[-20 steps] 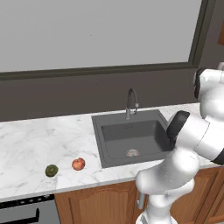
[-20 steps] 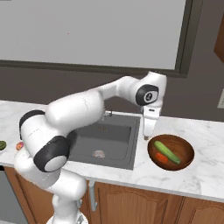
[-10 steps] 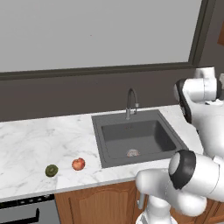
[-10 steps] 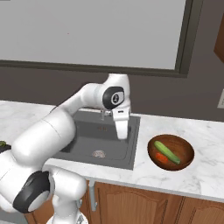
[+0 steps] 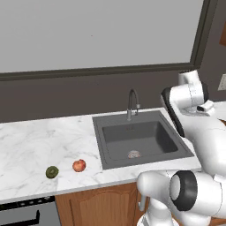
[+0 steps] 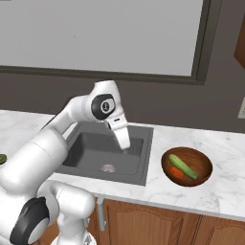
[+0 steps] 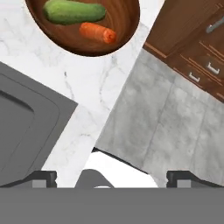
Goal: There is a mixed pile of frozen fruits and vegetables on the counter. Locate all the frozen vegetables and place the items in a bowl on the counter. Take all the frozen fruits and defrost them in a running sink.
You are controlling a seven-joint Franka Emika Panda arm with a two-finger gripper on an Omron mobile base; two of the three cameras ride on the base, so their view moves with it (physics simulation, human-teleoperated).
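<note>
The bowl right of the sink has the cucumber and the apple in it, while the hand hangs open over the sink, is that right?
Not quite. The bowl holds the cucumber and the carrot, as the right base view shows. The apple lies on the counter left of the sink, in the left base view. The rest stands: the hand is open.

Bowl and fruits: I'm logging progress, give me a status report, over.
Gripper open, empty, over the sink. Cucumber and carrot in the bowl. Apple and green fruit on the counter, nothing blocking them.
</note>
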